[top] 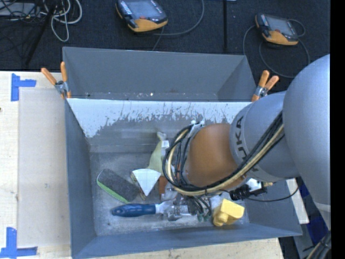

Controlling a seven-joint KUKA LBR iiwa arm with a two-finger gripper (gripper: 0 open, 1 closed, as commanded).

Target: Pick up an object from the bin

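Close to the near wall of the bin (81, 215), the gripper (180, 210) is being held low, almost at the floor, under the arm's orange cover (211, 154) and its looped cables (173, 161). Whether the claw is apart, together or clamped on anything cannot be told, since its tip is being hidden by wiring and shadow.

The thing nearest to it is a blue-handled tool (135, 210), which is lying flat on the floor. Its long axis is running left to right in the view, roughly parallel to the near wall. The blue handle is pointing away from the gripper, towards the view's left, while the pale working end is reaching right up to the gripper, touching it or just beside it. The coming move is being judged to turn on this: the claw would have to close across that axis, at the pale end and not on the handle.

On the gripper's other side, just beside it, a yellow block (227, 213) is lying.

Farther back, a grey sponge with a green edge (116, 185) and a white cone-shaped piece (144, 179) are resting near each other. Beyond them, a pale green thing (157, 156) is lying beside the cables.
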